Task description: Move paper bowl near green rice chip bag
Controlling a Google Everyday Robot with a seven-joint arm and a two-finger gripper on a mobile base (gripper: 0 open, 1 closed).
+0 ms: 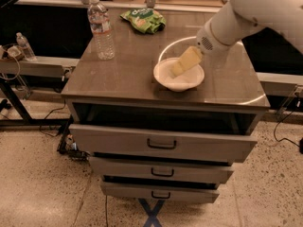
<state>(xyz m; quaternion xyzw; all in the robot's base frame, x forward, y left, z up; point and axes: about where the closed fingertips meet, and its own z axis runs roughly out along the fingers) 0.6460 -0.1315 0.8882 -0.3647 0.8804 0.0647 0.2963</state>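
The paper bowl (179,75) is off-white and round and sits on the grey cabinet top (123,74), right of its middle and toward the front. My gripper (182,63) reaches down from the upper right on a white arm, and its yellowish tip sits over the bowl's inside. The green rice chip bag (143,19) lies wrinkled at the back edge of the top, behind and to the left of the bowl, well apart from it.
A clear water bottle (101,28) stands upright at the back left of the top. Three drawers (161,145) hang partly open below the front edge. A small bottle (23,46) and cables lie on a rail to the left.
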